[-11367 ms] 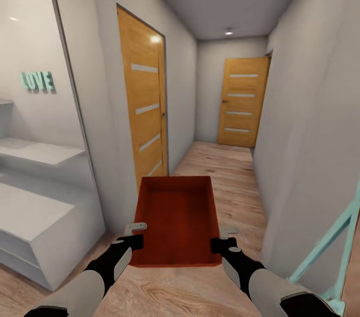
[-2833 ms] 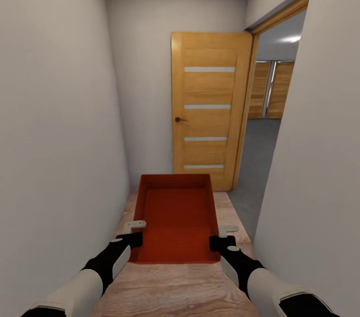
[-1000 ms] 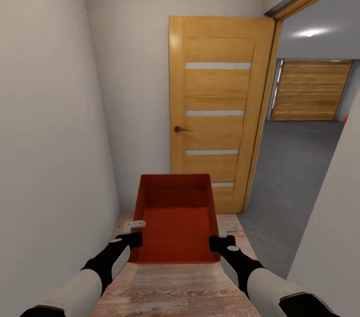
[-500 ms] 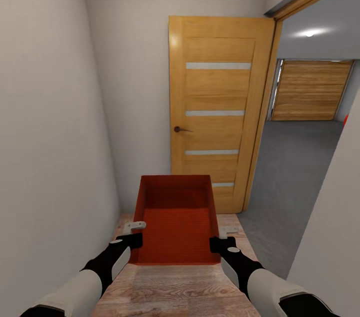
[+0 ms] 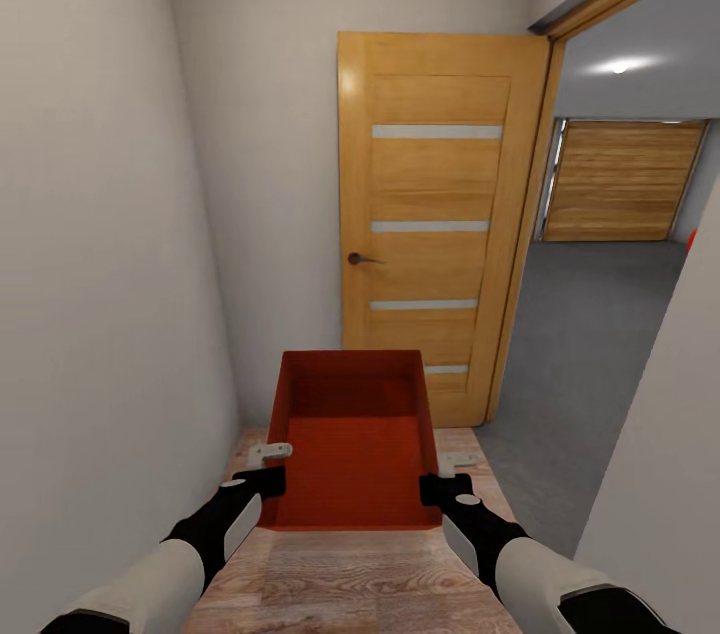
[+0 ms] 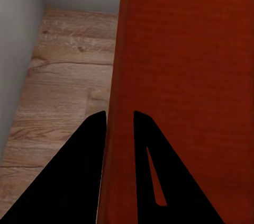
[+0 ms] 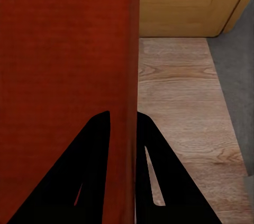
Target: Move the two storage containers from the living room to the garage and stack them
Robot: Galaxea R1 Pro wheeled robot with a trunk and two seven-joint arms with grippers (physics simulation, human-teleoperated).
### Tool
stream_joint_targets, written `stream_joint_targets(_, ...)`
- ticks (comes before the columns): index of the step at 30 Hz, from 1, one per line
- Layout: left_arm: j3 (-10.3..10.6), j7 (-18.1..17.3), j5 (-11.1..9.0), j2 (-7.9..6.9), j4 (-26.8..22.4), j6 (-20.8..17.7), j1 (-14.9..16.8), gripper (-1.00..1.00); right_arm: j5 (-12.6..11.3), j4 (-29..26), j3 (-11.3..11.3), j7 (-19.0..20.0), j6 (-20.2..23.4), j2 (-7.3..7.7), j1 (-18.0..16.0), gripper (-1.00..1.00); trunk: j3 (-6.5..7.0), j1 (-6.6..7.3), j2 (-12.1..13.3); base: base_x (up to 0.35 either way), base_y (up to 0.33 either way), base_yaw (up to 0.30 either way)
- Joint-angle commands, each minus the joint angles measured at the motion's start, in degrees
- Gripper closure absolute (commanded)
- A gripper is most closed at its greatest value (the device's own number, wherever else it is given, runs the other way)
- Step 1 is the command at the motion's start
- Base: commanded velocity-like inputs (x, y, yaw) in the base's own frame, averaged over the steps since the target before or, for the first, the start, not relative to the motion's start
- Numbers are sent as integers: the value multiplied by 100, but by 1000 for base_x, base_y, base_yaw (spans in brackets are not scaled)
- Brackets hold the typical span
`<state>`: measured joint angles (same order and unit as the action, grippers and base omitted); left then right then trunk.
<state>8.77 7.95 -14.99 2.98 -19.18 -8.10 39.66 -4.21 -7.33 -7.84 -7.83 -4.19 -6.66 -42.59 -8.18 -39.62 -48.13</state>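
I hold one red-orange open-topped storage container (image 5: 352, 439) level in front of me, between both arms, in a narrow hallway. My left gripper (image 5: 266, 470) is shut on its left wall (image 6: 119, 75), one finger (image 6: 87, 144) outside and one inside. On the opposite wall (image 7: 129, 65) my right gripper (image 5: 447, 476) is shut the same way, fingers (image 7: 151, 150) astride the rim. The bin is empty. The second container is out of view. Through the doorway at right lies the garage's dark grey concrete floor (image 5: 590, 334), with a slatted wooden door (image 5: 622, 180) at its far end.
An open wooden door (image 5: 437, 214) stands straight ahead against the hallway's end wall. Grey walls close in at the left (image 5: 90, 264) and right (image 5: 665, 474). Light wood planks (image 5: 350, 574) run under me. A sliver of red (image 5: 692, 240) shows at the doorway's right edge.
Compared with seconds ago, the view has advanced down the hallway and turned toward the garage doorway. Over the last second nothing has visibly moved; both grips on the bin are unchanged.
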Motion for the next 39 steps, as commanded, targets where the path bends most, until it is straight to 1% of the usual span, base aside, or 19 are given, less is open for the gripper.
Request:
stream_joint_targets(1, 15, 78, -23, -8, -48, -34, 6, 100, -78, 30, -68, -54, -25, 5, -4, 100, -9, -1, -7, 0, 0, 0)
stream_joint_targets(3, 26, 81, -36, -8, -45, -34, 6, 100, -82, 30, -68, -57, -24, 6, -4, 100, -9, -1, -7, 0, 0, 0)
stream_joint_targets(4, -387, 146, 347, -8, -121, -34, 6, 100, -186, 30, -68, -55, -29, 7, -4, 100, -9, -1, -7, 0, 0, 0)
stream_joint_targets(14, -386, 146, 347, -8, -121, -34, 6, 100, -186, 30, -68, -66, -2, -1, -4, 100, -9, -1, -7, 0, 0, -1)
stream_joint_targets(17, -388, 146, 347, -8, -121, -34, 6, 100, -186, 30, -68, -74, 15, -5, -4, 100, -9, -1, -7, 0, 0, -110)
stream_joint_targets(39, -393, 151, 347, 1, -123, -37, 6, 100, -194, 30, -68, -70, 23, -10, -4, 100, -9, -1, -7, 3, 2, -273)
